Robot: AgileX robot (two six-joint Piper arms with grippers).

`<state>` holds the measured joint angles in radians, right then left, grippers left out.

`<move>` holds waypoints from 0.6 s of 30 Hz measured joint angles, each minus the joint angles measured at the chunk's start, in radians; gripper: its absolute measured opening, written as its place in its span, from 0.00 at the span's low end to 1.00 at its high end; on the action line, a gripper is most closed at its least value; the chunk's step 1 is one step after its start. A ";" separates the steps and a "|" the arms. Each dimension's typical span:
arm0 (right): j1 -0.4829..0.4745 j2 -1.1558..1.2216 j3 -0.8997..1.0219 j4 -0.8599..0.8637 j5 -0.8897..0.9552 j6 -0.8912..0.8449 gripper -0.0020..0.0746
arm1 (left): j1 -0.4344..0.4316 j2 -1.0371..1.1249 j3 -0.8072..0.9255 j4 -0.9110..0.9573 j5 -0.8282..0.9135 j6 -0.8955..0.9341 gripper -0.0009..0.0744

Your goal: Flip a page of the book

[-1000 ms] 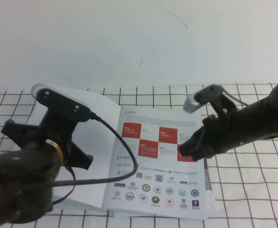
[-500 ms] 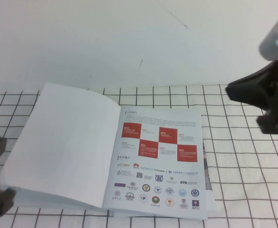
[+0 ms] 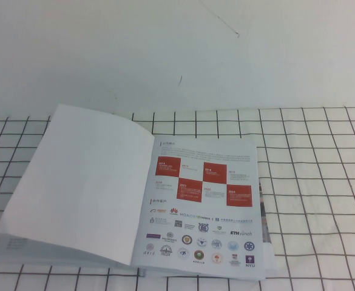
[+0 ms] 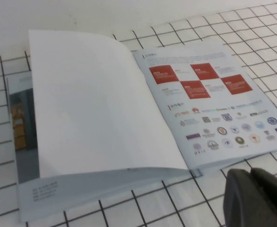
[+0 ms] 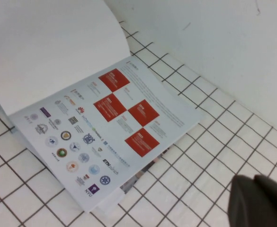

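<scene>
The book (image 3: 204,206) lies open on the checked cloth. Its right-hand page shows red squares and rows of logos. The page (image 3: 80,188) lies turned over on the left half with its plain white reverse up, slightly bowed above the sheets under it. The book also shows in the left wrist view (image 4: 214,109) and the right wrist view (image 5: 105,137). My left gripper (image 4: 251,172) is shut and empty, above the cloth off the book's near left corner. My right gripper (image 5: 252,178) is shut and empty, above the cloth off the book's right side. Neither gripper shows in the high view.
A white cloth with a black grid (image 3: 317,182) covers the table, with a plain white surface (image 3: 165,54) behind it. A sheet with an orange warehouse photo (image 4: 20,123) peeks out under the turned page.
Both arms have drawn back out of the high view, the left toward the lower left, the right toward the upper right. The white page stays slightly bowed on the left.
</scene>
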<state>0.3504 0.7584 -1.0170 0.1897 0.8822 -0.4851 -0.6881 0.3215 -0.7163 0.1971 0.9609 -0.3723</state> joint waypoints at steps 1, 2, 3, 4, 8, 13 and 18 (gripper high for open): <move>0.000 -0.035 0.025 -0.016 0.002 0.024 0.03 | 0.000 -0.002 0.007 -0.026 0.004 0.005 0.01; 0.000 -0.071 0.053 -0.030 0.002 0.048 0.03 | 0.000 -0.004 0.016 -0.052 0.004 0.007 0.01; 0.000 -0.109 0.079 -0.040 -0.003 0.067 0.03 | 0.000 -0.004 0.031 -0.082 0.000 0.011 0.01; 0.000 -0.147 0.114 -0.052 -0.010 0.089 0.03 | 0.000 -0.004 0.052 -0.111 -0.013 0.013 0.01; 0.000 -0.282 0.274 -0.074 -0.094 0.137 0.03 | 0.000 -0.004 0.160 -0.179 -0.119 0.015 0.01; 0.000 -0.372 0.476 -0.080 -0.197 0.152 0.03 | 0.000 -0.002 0.313 -0.118 -0.316 0.017 0.01; 0.000 -0.376 0.581 -0.080 -0.219 0.154 0.03 | 0.000 -0.002 0.402 0.032 -0.458 0.017 0.01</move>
<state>0.3504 0.3826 -0.4357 0.1092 0.6629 -0.3309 -0.6881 0.3195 -0.3141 0.2293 0.5033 -0.3555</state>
